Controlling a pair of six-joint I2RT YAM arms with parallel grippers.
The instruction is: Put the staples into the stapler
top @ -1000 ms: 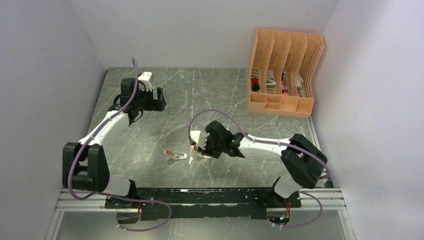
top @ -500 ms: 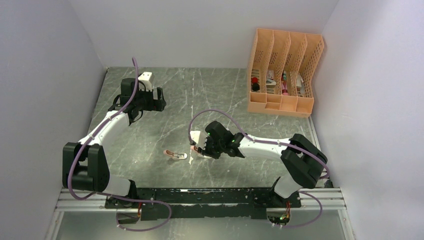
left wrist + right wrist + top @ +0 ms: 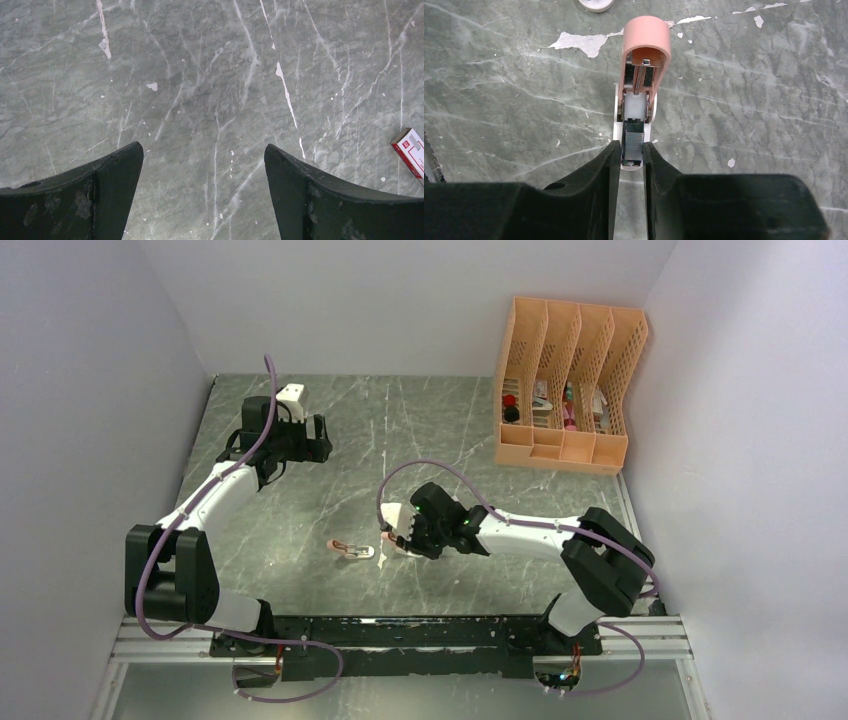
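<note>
A salmon-pink stapler (image 3: pixel 646 32) lies on the grey marble table with its lid swung open away from me, showing its white base (image 3: pixel 635 106). A silvery strip of staples (image 3: pixel 633 136) sits in its channel. My right gripper (image 3: pixel 631 145) is low over it, its jaws a narrow gap apart on either side of the strip's near end; a thin dark sliver shows beside the strip. The red-and-white staple box (image 3: pixel 411 152) lies at the right edge of the left wrist view. My left gripper (image 3: pixel 202 147) hangs wide open over bare table at the back left (image 3: pixel 322 440).
A second small pink stapler (image 3: pixel 351 550) lies just left of my right gripper (image 3: pixel 402 540). An orange slotted file organiser (image 3: pixel 570 390) holding small items stands at the back right corner. Grey walls close in the table on three sides.
</note>
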